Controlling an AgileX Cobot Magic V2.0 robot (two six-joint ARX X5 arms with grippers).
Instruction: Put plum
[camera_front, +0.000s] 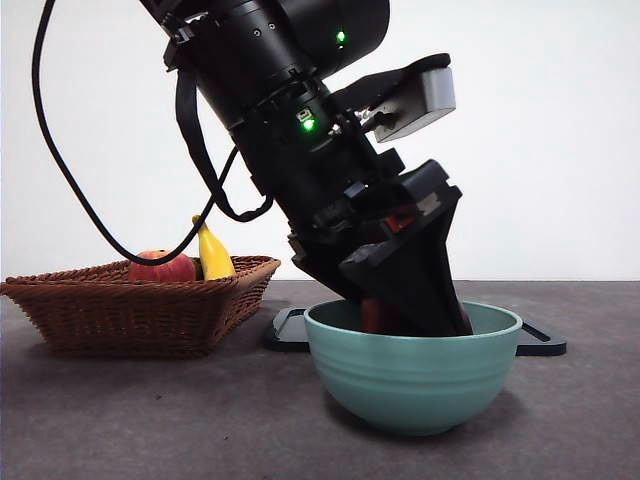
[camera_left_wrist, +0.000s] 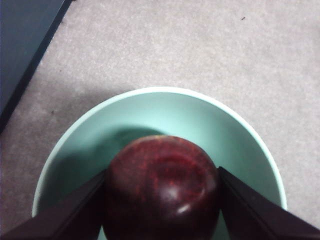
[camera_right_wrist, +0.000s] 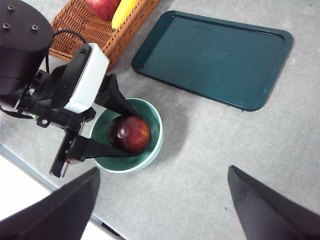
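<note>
The dark maroon plum (camera_left_wrist: 162, 187) sits between the two black jaws of my left gripper (camera_left_wrist: 162, 200), which is shut on it inside the pale green bowl (camera_left_wrist: 235, 130). From the right wrist view the plum (camera_right_wrist: 130, 134) hangs within the bowl (camera_right_wrist: 156, 131), held by the left gripper (camera_right_wrist: 111, 131). In the front view the big dark left arm reaches down into the bowl (camera_front: 415, 375), and only a sliver of the plum (camera_front: 375, 316) shows. My right gripper (camera_right_wrist: 162, 205) hovers high above the table, open and holding nothing.
A wicker basket (camera_front: 140, 300) at the left holds a red peach-like fruit (camera_front: 160, 268) and a yellow banana (camera_front: 213, 250). A dark green tray (camera_right_wrist: 220, 60) lies flat behind the bowl. Grey table stretches to the right of the bowl.
</note>
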